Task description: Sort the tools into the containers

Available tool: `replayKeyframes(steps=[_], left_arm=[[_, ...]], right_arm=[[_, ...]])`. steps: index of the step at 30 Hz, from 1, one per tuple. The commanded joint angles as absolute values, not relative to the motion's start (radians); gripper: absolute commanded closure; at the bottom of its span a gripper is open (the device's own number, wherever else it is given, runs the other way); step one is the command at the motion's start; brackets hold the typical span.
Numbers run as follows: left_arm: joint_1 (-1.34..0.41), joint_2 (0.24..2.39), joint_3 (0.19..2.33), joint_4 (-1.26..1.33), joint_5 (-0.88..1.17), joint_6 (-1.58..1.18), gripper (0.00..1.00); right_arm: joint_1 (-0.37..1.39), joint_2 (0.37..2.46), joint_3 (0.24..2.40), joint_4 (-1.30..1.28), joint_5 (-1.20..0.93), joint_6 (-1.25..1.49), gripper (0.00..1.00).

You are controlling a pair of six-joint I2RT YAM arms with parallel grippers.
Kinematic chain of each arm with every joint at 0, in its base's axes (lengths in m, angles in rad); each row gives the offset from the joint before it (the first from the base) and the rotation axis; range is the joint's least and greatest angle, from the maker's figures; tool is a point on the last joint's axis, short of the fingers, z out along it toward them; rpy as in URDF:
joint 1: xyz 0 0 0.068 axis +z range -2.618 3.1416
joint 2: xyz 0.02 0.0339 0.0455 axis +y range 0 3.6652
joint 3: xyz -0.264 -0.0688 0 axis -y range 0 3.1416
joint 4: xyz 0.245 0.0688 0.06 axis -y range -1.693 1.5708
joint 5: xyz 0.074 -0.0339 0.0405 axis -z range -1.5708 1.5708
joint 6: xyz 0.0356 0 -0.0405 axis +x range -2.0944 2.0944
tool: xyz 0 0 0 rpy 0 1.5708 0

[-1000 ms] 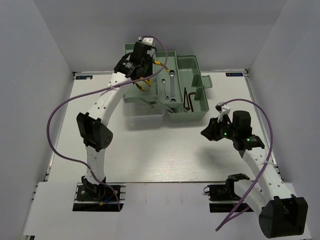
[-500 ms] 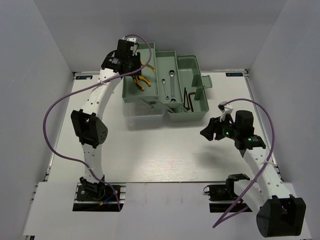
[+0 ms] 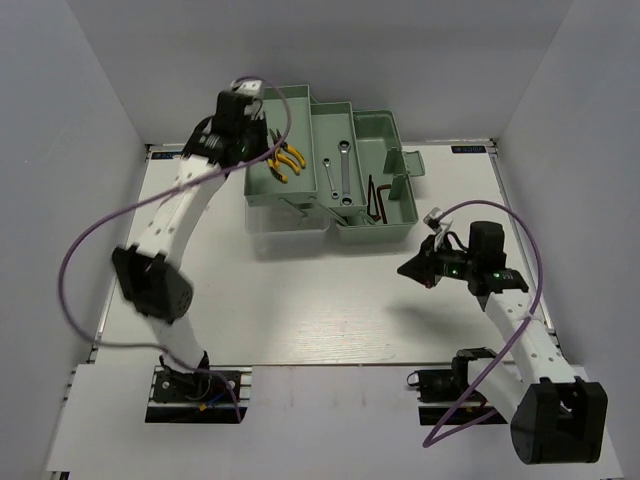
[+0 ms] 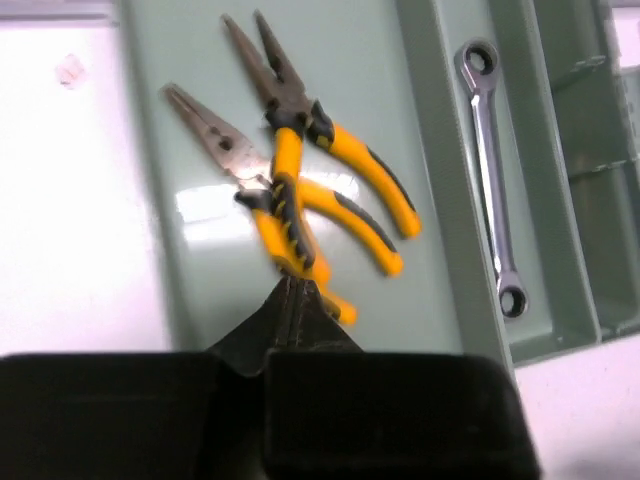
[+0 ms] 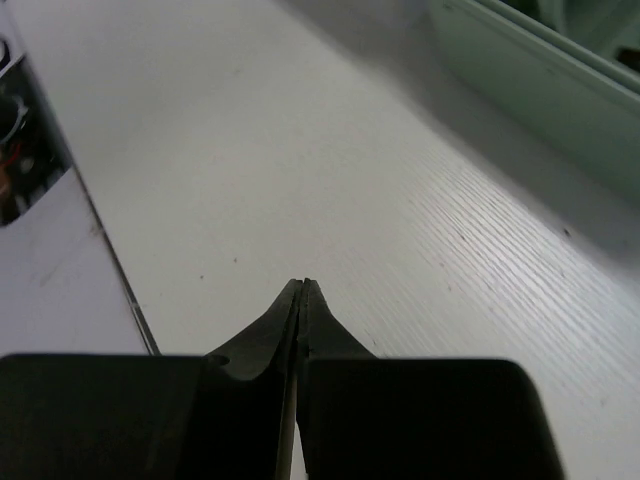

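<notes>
The pale green toolbox (image 3: 390, 135) stands open at the back of the table. Two yellow-handled pliers (image 3: 286, 161) lie crossed in its left tray (image 3: 262, 182). The left wrist view shows them as one pair of pliers (image 4: 335, 155) over the other (image 4: 262, 205). A long wrench (image 3: 343, 168) and a short wrench (image 3: 329, 178) lie in the middle tray, and one wrench (image 4: 493, 180) also shows in the left wrist view. Hex keys (image 3: 378, 198) lie in the right compartment. My left gripper (image 4: 293, 285) hovers shut and empty over the tray's left edge (image 3: 250, 140). My right gripper (image 3: 408, 268) is shut and empty above the bare table (image 5: 303, 287).
The toolbox's translucent bin sits in front of the left tray. White walls close in the table (image 3: 330, 310) on three sides. Purple cables loop off both arms.
My left arm has swung left to the edge of the tray, leaving both pliers lying uncovered in it. My right gripper has turned slightly and closed.
</notes>
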State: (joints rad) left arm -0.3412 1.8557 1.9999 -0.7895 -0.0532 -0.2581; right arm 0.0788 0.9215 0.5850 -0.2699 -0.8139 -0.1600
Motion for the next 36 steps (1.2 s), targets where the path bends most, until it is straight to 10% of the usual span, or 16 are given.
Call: replayKeyframes(steps=[1,3,6,9,19,36], left_arm=[[-0.334,1.48,1.656,-0.634,-0.148,-0.294,1.0],[-0.334,1.22,1.404,-0.558,-0.259,-0.308,0.97],[-0.334,0.991,1.182,-0.603,-0.383,-0.318,0.48],[-0.334,0.889,1.035,-0.676,-0.399,-0.298,0.19],[-0.344,0.614,0.747,-0.689,-0.512,-0.403,0.05],[-0.334,0.687,0.764,-0.716,-0.494,-0.428,0.05]], right_arm=[[0.083,0.969,0.606,-0.235,-1.087,-0.375,1.0],[0.106,1.032,0.679,-0.28,-1.188,-0.534,1.0],[0.195,1.15,0.875,-0.388,-1.105,-0.715,0.78],[0.358,1.273,1.039,-0.438,-0.914,-0.77,0.64],[0.84,1.731,1.522,-0.465,-0.257,-0.746,0.47],[0.997,2.006,1.73,-0.273,0.109,-0.819,0.42]])
